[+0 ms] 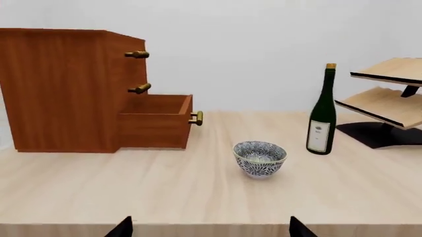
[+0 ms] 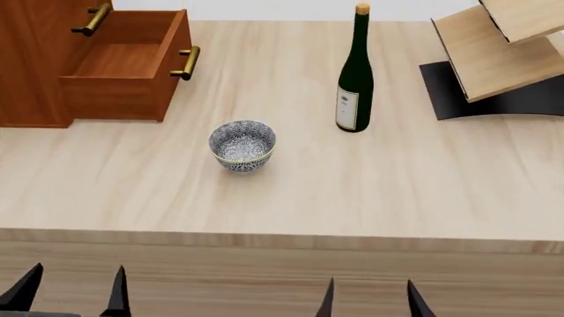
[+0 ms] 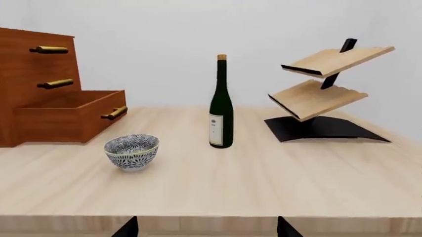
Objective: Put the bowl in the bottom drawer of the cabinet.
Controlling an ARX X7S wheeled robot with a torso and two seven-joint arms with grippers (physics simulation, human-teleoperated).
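Observation:
The blue-and-white patterned bowl [image 2: 242,145] [image 1: 260,158] [image 3: 132,151] stands upright on the pale wooden table, in front of the reddish-brown cabinet [image 2: 31,63] [image 1: 63,89] [image 3: 33,79]. The cabinet's bottom drawer [image 2: 123,69] [image 1: 156,123] [image 3: 69,116] is pulled out, open and holds nothing. My left gripper [image 2: 70,290] [image 1: 209,229] hangs open below the table's front edge, well short of the bowl. My right gripper [image 2: 368,298] [image 3: 205,229] is open too, also off the front edge, holding nothing.
A dark green wine bottle [image 2: 354,76] [image 1: 322,113] [image 3: 221,106] stands upright to the right of the bowl. A pale wooden two-shelf rack on a black base [image 2: 493,53] [image 1: 389,98] [image 3: 323,94] sits at the far right. The upper drawers are closed.

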